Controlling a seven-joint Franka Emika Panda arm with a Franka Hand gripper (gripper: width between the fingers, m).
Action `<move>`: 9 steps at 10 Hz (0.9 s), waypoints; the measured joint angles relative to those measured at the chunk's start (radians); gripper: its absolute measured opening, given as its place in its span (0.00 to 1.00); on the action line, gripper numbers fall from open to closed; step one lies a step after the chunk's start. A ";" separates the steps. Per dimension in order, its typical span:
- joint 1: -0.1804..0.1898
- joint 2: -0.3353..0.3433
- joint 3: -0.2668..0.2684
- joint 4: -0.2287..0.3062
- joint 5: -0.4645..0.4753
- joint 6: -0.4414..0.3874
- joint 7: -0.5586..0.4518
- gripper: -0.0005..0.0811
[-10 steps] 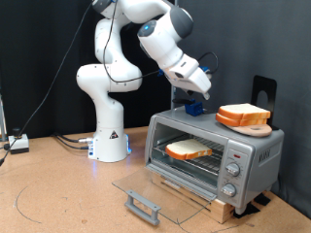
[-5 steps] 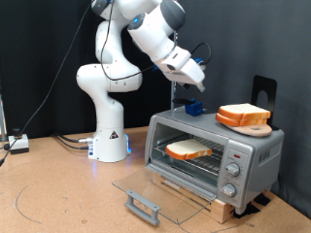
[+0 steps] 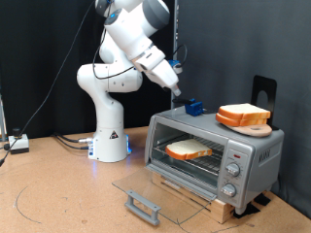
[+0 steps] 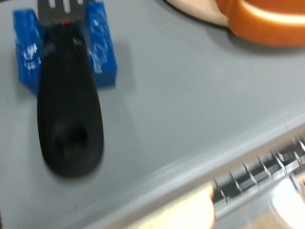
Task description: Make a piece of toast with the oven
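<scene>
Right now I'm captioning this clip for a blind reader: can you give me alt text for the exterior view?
A slice of toast lies on the wire rack inside a silver toaster oven whose glass door hangs open. The white arm's hand is raised above the oven's top, holding nothing. More bread slices are stacked on a wooden board on the oven's top, near a small blue block.

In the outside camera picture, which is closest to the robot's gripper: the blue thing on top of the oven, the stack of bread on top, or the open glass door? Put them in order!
From the gripper, raised above the oven:
1. The blue thing, just below it on the oven's top.
2. The bread stack, towards the exterior view's right on the oven's top.
3. The glass door, folded down low in front.
</scene>
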 joint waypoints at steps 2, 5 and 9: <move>-0.047 0.028 -0.052 0.003 -0.053 -0.009 -0.024 1.00; -0.115 0.090 -0.121 0.017 -0.126 -0.007 -0.093 1.00; -0.145 0.149 -0.157 0.039 -0.147 -0.020 -0.035 1.00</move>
